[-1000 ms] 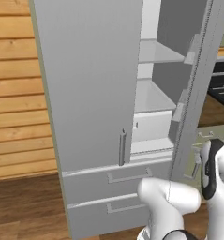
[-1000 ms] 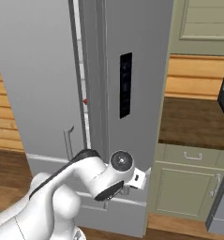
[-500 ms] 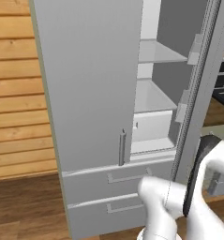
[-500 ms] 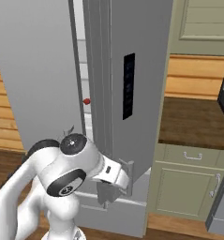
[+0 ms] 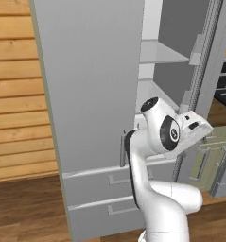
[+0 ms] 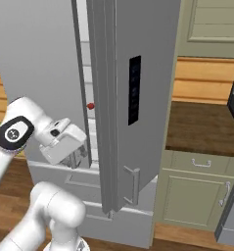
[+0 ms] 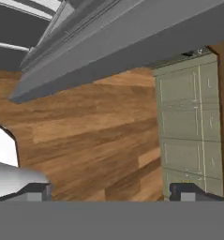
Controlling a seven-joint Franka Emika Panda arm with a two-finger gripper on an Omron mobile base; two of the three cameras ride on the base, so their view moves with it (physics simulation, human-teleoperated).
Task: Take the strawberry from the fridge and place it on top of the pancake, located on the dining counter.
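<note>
With its right door swung wide and its left door closed, the fridge [image 5: 91,85] takes up most of both base views — a tall grey body with white shelves showing in the gap and two drawers below. To its right stands a low run of pale green cabinets [image 6: 197,196] under a dark wooden top, and wooden floor [image 7: 94,140] spreads beneath. The open door [image 6: 138,98] is seen edge-on in the right base view, a dark panel on its face.

The white arm bends up in front of the drawers, with the hand at about the height of the lower shelf. The gripper [image 6: 75,158] points downward just outside the opening, beside the door's edge; its jaws stand fully apart and hold nothing. In the hand view the two dark fingertips [image 7: 190,191] sit far apart at the bottom, looking at floor and cabinets, not into the fridge.

The strawberry [image 6: 90,105] is a small red spot on a shelf inside, seen through the narrow gap between the fridge body and the door, above and beyond the hand. The pancake and the dining counter are elsewhere.

The step in hand looks like the reach inside. To do it well, I would lift the wrist and turn it towards the shelf first, keep the jaws wide, then enter through the middle of the gap — clear of the door edge and the shelf lip — and close gently on the berry.
</note>
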